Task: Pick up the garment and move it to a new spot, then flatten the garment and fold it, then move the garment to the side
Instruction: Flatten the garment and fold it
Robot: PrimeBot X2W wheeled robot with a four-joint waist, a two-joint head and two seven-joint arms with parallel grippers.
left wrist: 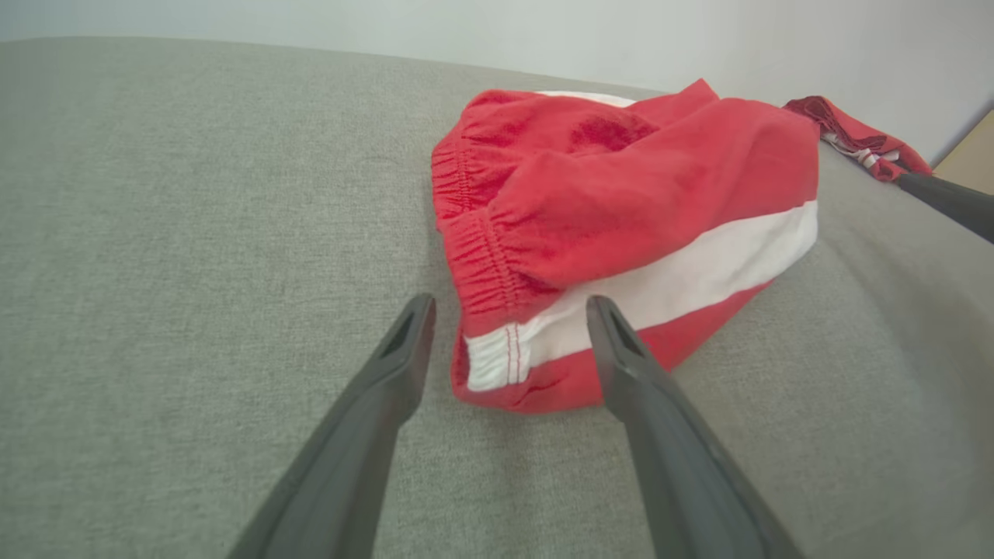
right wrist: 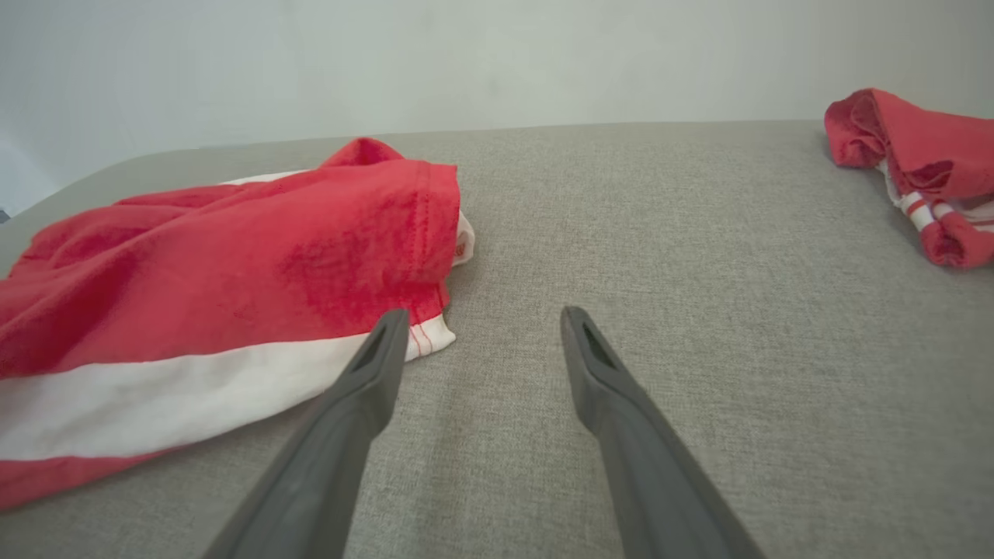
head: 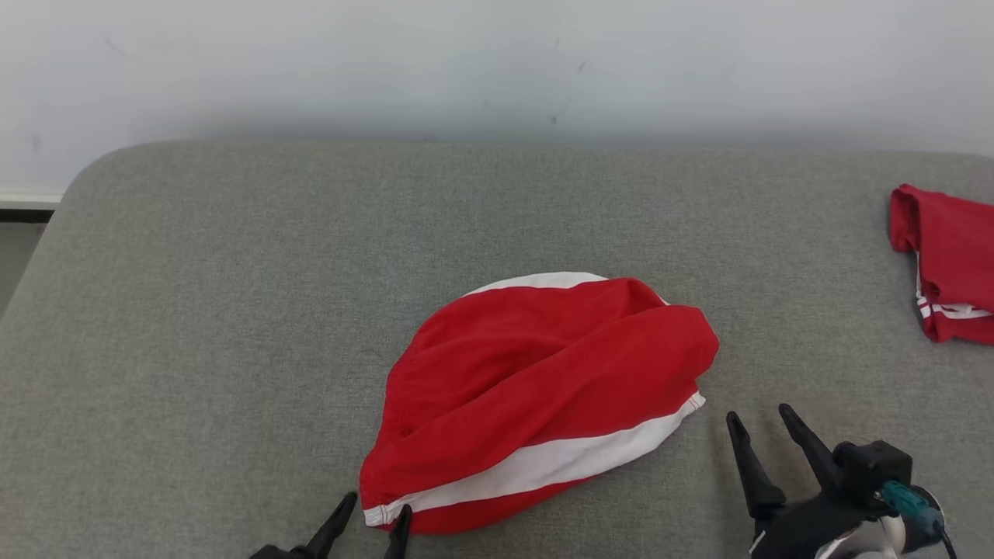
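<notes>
Left gripper (head: 378, 508): fingers spread, holding nothing, tips at the near left corner of the garment (head: 536, 380). Right gripper (head: 759, 415): fingers spread, holding nothing, just right of the garment's near right hem. The garment, red with a white stripe, lies bunched at the near centre of the grey padded surface (head: 233, 310). A second red garment (head: 947, 264) lies at the far right edge, well apart.

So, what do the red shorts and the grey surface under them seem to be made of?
Red shorts: probably thin woven fabric, matte, softly creased, with gathered elastic waistband. Grey surface: looks like coarse woven upholstery cloth, matte; visible weave texture.
</notes>
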